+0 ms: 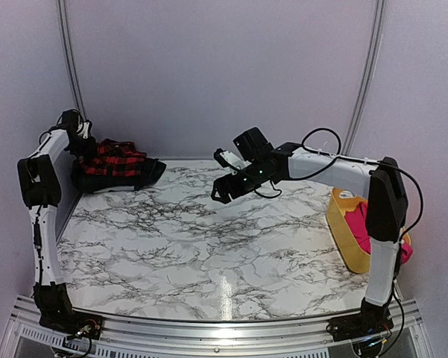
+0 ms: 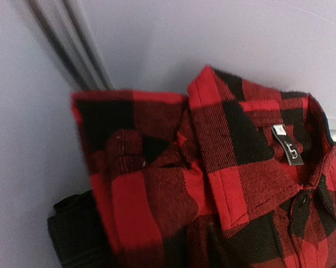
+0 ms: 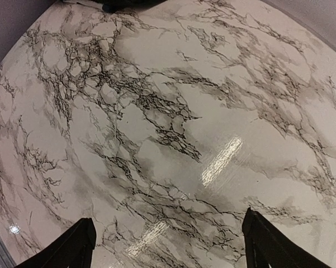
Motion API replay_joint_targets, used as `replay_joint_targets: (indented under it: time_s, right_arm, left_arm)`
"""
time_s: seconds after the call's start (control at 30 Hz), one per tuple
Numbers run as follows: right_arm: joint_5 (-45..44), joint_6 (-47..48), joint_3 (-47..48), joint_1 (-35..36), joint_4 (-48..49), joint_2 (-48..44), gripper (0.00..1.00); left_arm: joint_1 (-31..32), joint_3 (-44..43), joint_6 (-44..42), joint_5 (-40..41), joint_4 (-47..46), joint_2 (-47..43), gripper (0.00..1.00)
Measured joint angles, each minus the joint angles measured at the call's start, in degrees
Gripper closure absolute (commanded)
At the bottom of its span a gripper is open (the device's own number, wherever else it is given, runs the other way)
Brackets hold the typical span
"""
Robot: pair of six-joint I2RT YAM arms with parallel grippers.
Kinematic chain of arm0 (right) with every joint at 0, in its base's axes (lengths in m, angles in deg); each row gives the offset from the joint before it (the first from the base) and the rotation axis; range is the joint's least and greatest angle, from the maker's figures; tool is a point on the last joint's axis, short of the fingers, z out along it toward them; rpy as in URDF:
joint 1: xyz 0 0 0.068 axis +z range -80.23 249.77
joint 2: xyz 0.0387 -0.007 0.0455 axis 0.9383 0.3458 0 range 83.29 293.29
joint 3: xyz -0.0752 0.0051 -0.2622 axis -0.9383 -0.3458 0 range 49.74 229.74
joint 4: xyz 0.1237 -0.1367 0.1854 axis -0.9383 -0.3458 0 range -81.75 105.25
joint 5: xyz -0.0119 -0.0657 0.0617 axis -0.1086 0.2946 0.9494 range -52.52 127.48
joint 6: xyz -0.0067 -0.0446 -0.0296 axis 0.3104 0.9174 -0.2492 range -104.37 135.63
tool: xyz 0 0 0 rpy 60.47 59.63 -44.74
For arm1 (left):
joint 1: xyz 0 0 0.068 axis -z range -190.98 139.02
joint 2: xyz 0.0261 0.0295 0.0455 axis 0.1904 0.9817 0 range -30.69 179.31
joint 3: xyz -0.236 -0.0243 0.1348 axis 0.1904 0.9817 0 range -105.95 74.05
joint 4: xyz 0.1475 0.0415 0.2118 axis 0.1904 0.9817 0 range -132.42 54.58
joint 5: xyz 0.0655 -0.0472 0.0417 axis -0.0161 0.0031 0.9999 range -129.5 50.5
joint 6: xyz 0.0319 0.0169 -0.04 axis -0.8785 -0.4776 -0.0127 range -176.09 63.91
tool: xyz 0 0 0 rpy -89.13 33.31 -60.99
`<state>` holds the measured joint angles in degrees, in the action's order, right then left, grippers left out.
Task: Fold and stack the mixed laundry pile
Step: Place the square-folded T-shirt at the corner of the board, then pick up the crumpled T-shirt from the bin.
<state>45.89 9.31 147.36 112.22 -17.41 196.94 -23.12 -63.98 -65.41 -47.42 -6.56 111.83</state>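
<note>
The shirt (image 2: 235, 167) has a black tag (image 2: 288, 146) reading "S" or "5". Our right tool (image 3: 166, 226) gapes empty. For the left tool (image 1: 80, 139), we cannot tell.

Yellow tub (image 1: 342, 228) on marble table (image 1: 209, 246)

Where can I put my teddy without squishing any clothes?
The table is bare across its middle and front, between the red-and-black checked shirt at the back left and the yellow tub on the right edge. Crowded: that back-left corner, the tub with a pink garment inside, and under the right arm at back middle.
</note>
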Motion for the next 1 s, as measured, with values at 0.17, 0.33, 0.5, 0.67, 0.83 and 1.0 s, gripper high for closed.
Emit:
replay_joint_targets:
  time_s: [0.17,0.33,0.5,0.67,0.83,1.0]
  right_arm:
    - [-0.9,-1.0,0.3,-0.1,-0.6,0.2,0.09]
    - [-1.6,-2.1,0.3,-1.7,-0.7,0.2,0.06]
    - [-2.8,-3.2,-3.7,-4.5,0.5,-3.0,0.01]
    - [-3.3,-4.6,-11.3,-8.2,2.4,-10.7,0.02]
    - [-2.1,-6.0,-18.5,-16.3,5.6,-24.3,0.01]
    - [0.2,-6.6,-24.1,-24.0,7.7,-33.9,0.01]
  left_arm:
    - [-1.9,0.0,1.0,1.8,-1.3,0.0,0.14]
    - [-1.9,0.0,1.2,3.8,-1.7,-0.4,0.01]
    - [0.1,1.1,1.2,4.6,-1.8,-4.1,0.01]
    - [4.4,4.2,1.7,6.7,-2.3,-12.3,0.01]
    - [10.6,9.6,4.7,4.9,-3.8,-22.6,0.01]
    - [12.5,16.7,12.4,-7.0,-7.0,-30.9,0.01]
